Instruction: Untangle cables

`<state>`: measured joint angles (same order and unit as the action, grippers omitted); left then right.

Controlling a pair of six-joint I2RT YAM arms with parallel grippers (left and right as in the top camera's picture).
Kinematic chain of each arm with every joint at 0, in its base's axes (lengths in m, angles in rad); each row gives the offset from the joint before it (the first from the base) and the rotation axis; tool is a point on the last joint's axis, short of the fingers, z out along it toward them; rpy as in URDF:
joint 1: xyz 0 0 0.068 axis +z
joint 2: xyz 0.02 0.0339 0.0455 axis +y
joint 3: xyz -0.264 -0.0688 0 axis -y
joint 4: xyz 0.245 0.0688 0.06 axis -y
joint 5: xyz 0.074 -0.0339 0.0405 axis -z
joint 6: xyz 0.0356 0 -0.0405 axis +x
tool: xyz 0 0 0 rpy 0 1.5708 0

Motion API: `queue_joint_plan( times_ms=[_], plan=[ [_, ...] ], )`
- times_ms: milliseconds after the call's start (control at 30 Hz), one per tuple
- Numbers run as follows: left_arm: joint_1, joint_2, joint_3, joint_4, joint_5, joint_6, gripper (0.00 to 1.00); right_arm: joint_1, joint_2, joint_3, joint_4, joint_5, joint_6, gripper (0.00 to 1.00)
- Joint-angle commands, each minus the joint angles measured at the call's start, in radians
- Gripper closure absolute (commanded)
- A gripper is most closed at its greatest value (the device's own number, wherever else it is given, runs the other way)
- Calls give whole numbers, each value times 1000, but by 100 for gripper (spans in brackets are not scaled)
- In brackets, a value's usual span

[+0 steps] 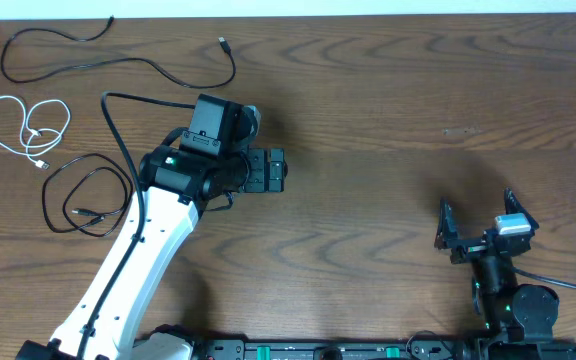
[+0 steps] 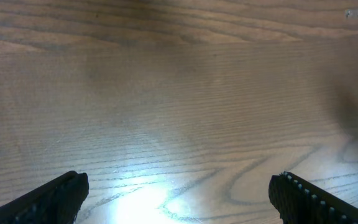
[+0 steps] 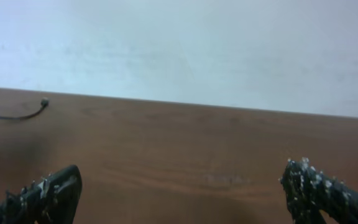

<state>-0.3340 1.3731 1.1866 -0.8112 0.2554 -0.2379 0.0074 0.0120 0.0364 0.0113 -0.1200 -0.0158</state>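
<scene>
Three thin cables (image 1: 33,133), separate loops | grained wood table (image 1: 388,110) | left gripper (image 2: 179,196), right gripper (image 1: 480,215) spread

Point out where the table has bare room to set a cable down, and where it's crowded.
Bare wood spans the middle between the left arm and right arm, and the whole far side to the right. The far-left corner is crowded: the long black cable, white cable and coiled black cable lie close together.
</scene>
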Motion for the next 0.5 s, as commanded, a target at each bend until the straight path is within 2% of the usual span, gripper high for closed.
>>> queue_joint_plan(
  times_ms=[0, 267, 467],
  plan=[
    [3, 5, 5, -3, -14, 9, 2, -5, -7, -32, 45, -6, -16, 1],
    [3, 5, 5, -3, -14, 9, 2, -4, -7, -31, 47, -3, -16, 1],
    [3, 5, 5, -3, -14, 9, 2, -4, -7, -31, -65, -3, -16, 1]
  ],
)
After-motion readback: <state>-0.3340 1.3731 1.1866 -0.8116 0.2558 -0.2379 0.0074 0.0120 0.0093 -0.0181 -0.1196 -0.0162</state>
